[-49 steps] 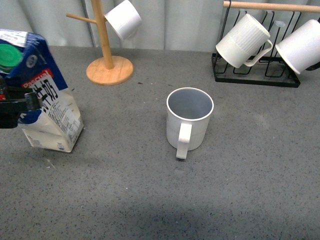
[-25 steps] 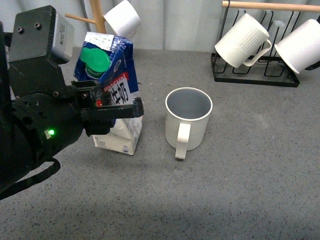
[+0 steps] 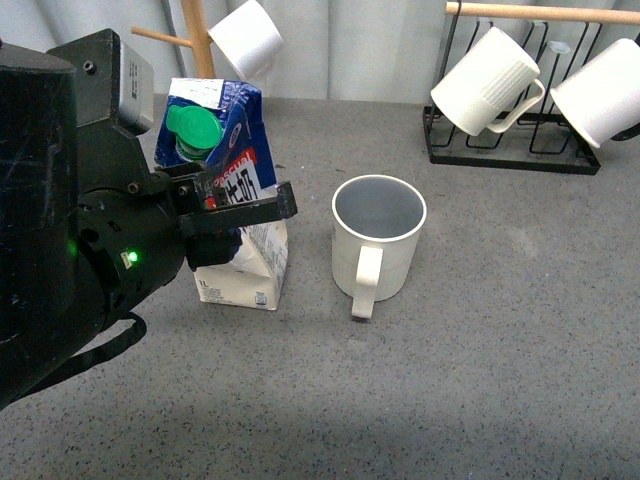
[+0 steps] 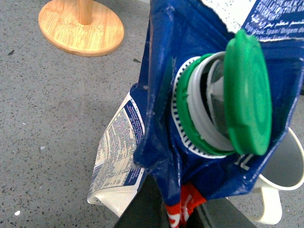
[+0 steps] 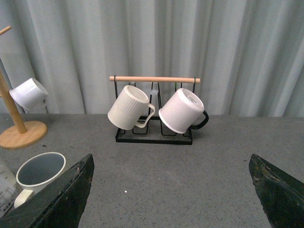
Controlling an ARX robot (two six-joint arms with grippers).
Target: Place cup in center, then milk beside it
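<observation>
Milk (image 3: pixel 243 268): deep blue top, white base, red band, black print panel; cap (image 3: pixel 194 127) bright green.
Cup (image 3: pixel 380 245): cream-white outside, grey-blue inside.
Table (image 3: pixel 480 350): dark grey, fine speckle.
Mug tree (image 3: pixel 220 140): pale wood.
Rack (image 3: pixel 520 162): black wire, wooden bar.
Ribbed mug (image 3: pixel 487 85): white.
Left arm (image 3: pixel 60 200): black, green light.

The milk carton (image 3: pixel 248 262) has been carried from the far left edge of the bench (image 3: pixel 480 380) to just beside the cup (image 3: pixel 380 240). It has been tipped nearly upright, and the left tool (image 3: pixel 250 207) clamped on it has been brought into the front view.
</observation>
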